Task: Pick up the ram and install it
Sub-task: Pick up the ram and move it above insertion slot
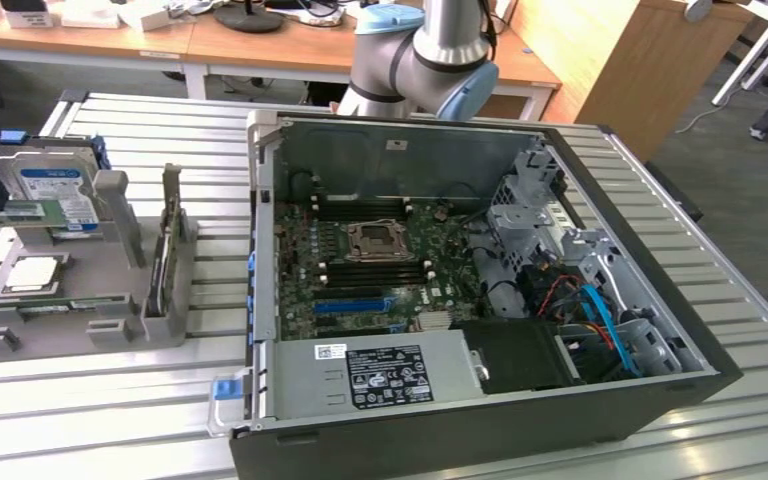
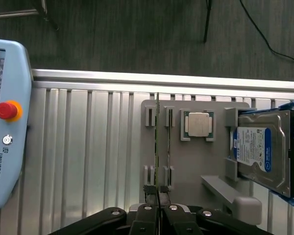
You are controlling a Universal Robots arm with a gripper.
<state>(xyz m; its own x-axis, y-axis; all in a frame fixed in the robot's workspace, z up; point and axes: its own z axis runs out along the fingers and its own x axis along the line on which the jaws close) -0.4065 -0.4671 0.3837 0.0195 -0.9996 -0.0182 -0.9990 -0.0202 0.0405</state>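
My fingers [image 2: 148, 198] are pressed in on the ram [image 2: 158, 142], pinching the thin green stick by one end. From the wrist view it appears edge-on, as a narrow line running away from me over the grey holder [image 2: 196, 161].

In the exterior view the ram [image 1: 17, 212] lies level at the far left of the frame. It sits over the holder [image 1: 51, 320] and crosses in front of the hard drive [image 1: 57, 195] with its blue-white label. The square silver processor chip [image 1: 35, 272] sits in its recess just below. A second thin board [image 1: 164, 250] stands on edge in the holder's slots toward the right side of the holder.

The open computer case [image 1: 491, 430] fills the centre and right of that view, well apart from the ram, with its motherboard [image 1: 371, 270] exposed. Holder and case both rest on the slatted metal tabletop [image 1: 117, 420]. A pale blue teach pendant [image 2: 5, 122] with a red button lies on the tabletop to the left of the holder in the wrist view.
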